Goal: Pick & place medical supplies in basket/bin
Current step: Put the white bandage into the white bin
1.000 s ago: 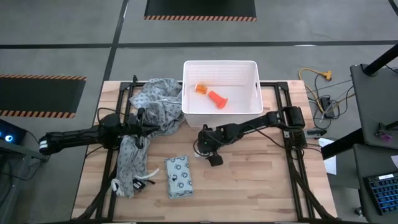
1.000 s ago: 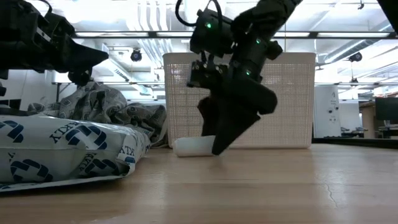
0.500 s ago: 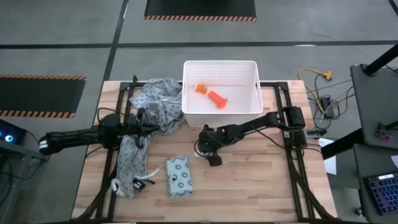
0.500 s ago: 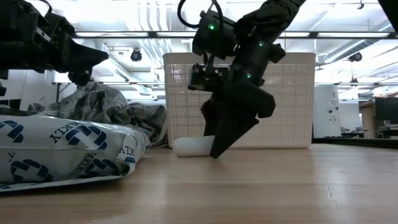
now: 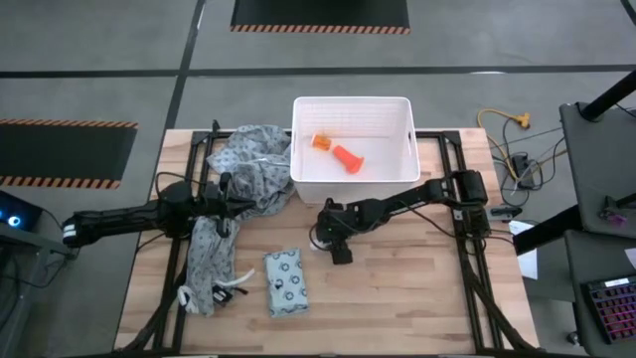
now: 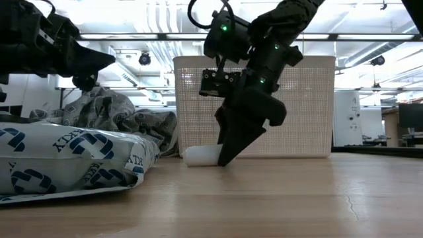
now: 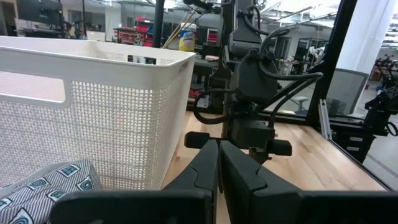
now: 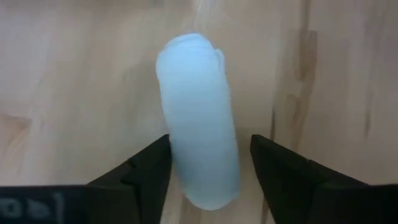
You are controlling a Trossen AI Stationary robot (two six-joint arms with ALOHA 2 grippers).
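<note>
A white cylindrical roll [image 8: 198, 118] lies on its side on the wooden table, just in front of the white perforated bin [image 5: 353, 183]. My right gripper [image 8: 210, 152] is open and points down over the roll, one finger on each side of it. An orange tapered piece [image 5: 347, 157] and a smaller orange piece [image 5: 321, 141] lie inside the bin. The pale-green packet with ring dots [image 5: 285, 282] lies flat near the table's near edge. My left gripper [image 7: 219, 146] is shut and empty, hovering over a patterned grey cloth [image 5: 243, 169]. My right gripper straddles the white roll's middle [image 8: 186, 168] from above, fingers across its length. One finger [image 8: 155, 165] lies right against the roll's side, but I cannot tell whether it touches. The other finger [image 8: 273, 165] stands apart from the roll, which rests on the table.
The bin's perforated wall [image 6: 310, 106] stands right behind the right gripper. The grey patterned cloth spreads from the bin's left side toward the near edge. Small black-and-white bits [image 5: 227, 290] lie beside the packet. Bare wood lies to the right of the packet.
My right gripper has closed partway, so that its fingertips now stand closer around the white roll. The roll has stayed where it was.
</note>
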